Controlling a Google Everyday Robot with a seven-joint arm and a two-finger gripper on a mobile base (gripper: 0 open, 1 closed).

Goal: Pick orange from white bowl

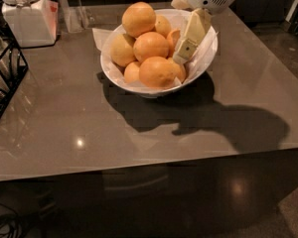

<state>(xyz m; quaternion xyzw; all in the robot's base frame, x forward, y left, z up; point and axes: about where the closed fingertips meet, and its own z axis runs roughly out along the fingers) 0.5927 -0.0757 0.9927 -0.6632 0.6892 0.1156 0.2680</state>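
Observation:
The white bowl (pixel 204 58) stands at the middle back of the table, lined with white paper and piled with several fruits. A large orange (pixel 139 19) sits on top of the pile, with another (pixel 150 45) in the middle and one (pixel 159 72) at the front. A paler, yellowish fruit (pixel 121 49) lies at the left. My cream-coloured gripper (pixel 184 51) reaches down from the upper right. It hangs over the bowl's right half, its tip right by the fruits there and partly hiding one of them (pixel 173 37).
A white lidded jar (pixel 27 15) stands at the back left. A black wire rack (pixel 4 78) stands at the left edge. The grey glossy table (pixel 139 138) ends at a front edge near the bottom and a right edge beside the dark floor.

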